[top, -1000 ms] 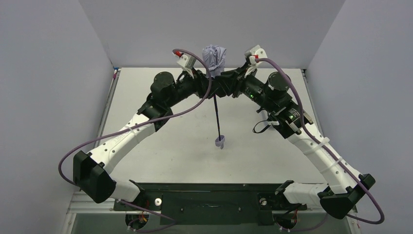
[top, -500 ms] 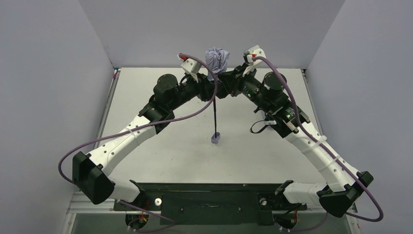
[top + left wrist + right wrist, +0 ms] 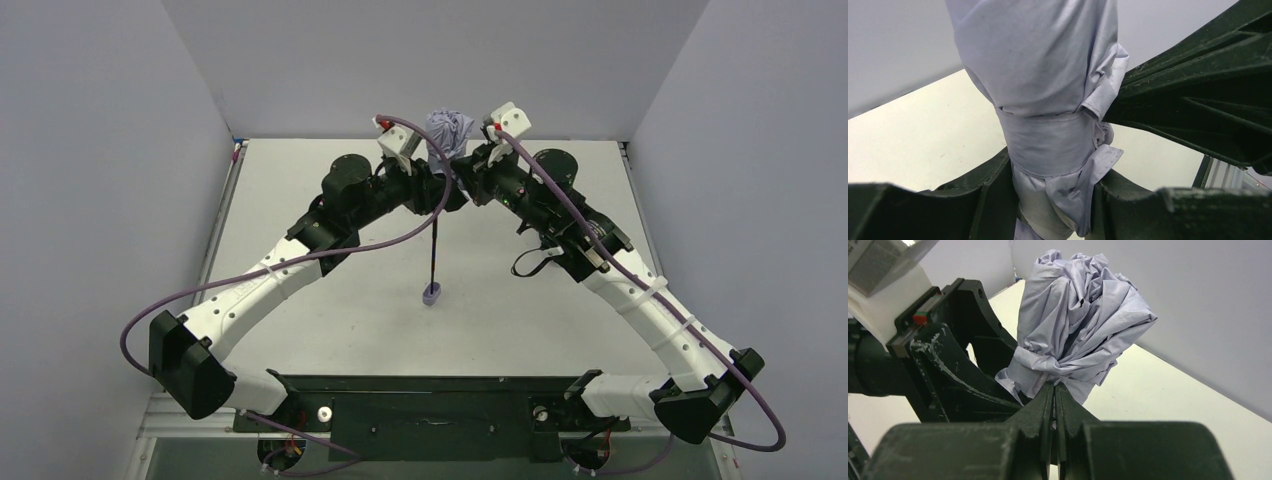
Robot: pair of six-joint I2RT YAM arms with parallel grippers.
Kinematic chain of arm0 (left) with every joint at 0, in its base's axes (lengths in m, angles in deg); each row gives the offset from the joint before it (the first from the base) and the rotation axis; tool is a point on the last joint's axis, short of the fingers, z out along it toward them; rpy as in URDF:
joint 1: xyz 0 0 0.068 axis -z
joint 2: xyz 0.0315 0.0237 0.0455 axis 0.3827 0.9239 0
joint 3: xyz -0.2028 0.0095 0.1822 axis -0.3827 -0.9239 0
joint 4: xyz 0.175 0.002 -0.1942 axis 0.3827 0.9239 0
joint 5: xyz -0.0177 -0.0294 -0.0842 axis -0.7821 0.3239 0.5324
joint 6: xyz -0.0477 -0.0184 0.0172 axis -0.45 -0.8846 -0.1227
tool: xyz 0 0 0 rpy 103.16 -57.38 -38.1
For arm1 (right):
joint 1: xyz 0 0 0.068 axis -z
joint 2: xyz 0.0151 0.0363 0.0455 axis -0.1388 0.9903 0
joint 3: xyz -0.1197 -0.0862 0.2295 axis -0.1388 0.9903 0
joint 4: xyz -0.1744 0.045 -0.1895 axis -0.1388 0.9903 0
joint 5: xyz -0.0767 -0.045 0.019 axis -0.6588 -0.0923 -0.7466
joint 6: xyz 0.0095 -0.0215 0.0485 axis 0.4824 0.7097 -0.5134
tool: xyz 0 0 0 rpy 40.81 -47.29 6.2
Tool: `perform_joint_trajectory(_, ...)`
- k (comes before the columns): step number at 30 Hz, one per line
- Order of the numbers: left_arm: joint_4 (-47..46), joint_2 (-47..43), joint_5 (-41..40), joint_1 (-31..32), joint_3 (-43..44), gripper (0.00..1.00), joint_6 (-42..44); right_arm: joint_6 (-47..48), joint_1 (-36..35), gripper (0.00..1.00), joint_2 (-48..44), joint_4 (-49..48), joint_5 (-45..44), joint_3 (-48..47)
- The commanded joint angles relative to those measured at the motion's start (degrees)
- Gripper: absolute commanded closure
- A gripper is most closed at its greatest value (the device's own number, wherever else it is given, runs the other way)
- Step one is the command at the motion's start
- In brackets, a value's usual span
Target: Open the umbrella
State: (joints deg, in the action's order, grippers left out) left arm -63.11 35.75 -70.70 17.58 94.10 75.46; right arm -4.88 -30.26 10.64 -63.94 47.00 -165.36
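The umbrella [image 3: 447, 130] is held up in the air at the back of the table, its pale lavender fabric still bunched and wrapped by its strap. Its thin black shaft [image 3: 433, 252] hangs down to the small lavender handle [image 3: 432, 294]. My left gripper [image 3: 1053, 200] is shut on the wrapped fabric bundle [image 3: 1048, 145] from the left. My right gripper [image 3: 1054, 387] is shut on a fold of the fabric [image 3: 1078, 330] at the bundle's lower edge, from the right. Both grippers meet under the bundle [image 3: 452, 180].
The pale table top [image 3: 330, 300] lies below the hanging handle. Grey walls enclose the back and both sides. The black base rail [image 3: 430, 400] runs along the near edge.
Both grippers and the umbrella have moved a little lower. The handle has swung left and hangs slightly nearer me. My left grip is unchanged; my right gripper has closed.
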Motion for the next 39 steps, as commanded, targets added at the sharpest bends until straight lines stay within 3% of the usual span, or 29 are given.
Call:
perform_joint_trajectory(1,-9.1,-4.9,4.8,-0.6,0.9,1.00,-2.9,7.5,2.4,1.00,-0.3,4.6,-6.5,-0.7)
perform_joint_trajectory(10,-12.8,-5.5,8.2,-1.9,-0.8,1.00,-6.2,12.4,7.3,1.00,-0.1,8.4,-5.1,0.1)
perform_joint_trajectory(15,-10.7,-4.9,5.4,-1.9,-0.2,1.00,-5.2,7.1,9.9,1.00,-2.6,6.0,9.5,1.1)
perform_joint_trajectory(19,-10.4,-4.6,4.9,-1.9,-0.3,1.00,-4.5,-0.3,9.9,0.73,-3.8,4.0,13.7,0.1)
perform_joint_trajectory(23,-10.4,-4.4,5.0,-1.9,-0.6,1.00,-4.2,-7.3,9.2,0.53,-5.3,-0.2,15.6,0.3)
perform_joint_trajectory(39,-8.5,-4.1,4.2,-0.7,-0.1,1.00,-1.6,-13.7,3.0,0.43,-1.8,-3.1,10.5,-2.4)
